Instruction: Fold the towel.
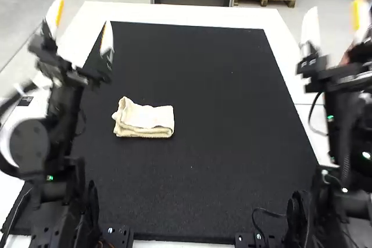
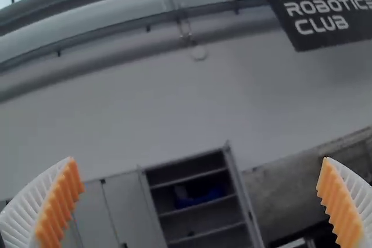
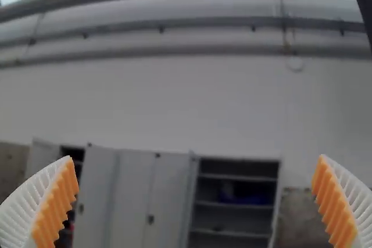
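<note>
Two black robot arms, left (image 1: 59, 108) and right (image 1: 338, 108), rise at the near side, upright and flanking the work, probably to keep out of its way. Between them, nearer the left, a cream towel (image 1: 145, 121) lies folded into a small layered bundle on a black mat (image 1: 221, 161), seemingly finished. The left hand (image 1: 81, 18) and right hand (image 1: 334, 14) point up, fingers spread, empty. Beyond, the white tabletop (image 1: 174, 13) borders the mat.
</note>
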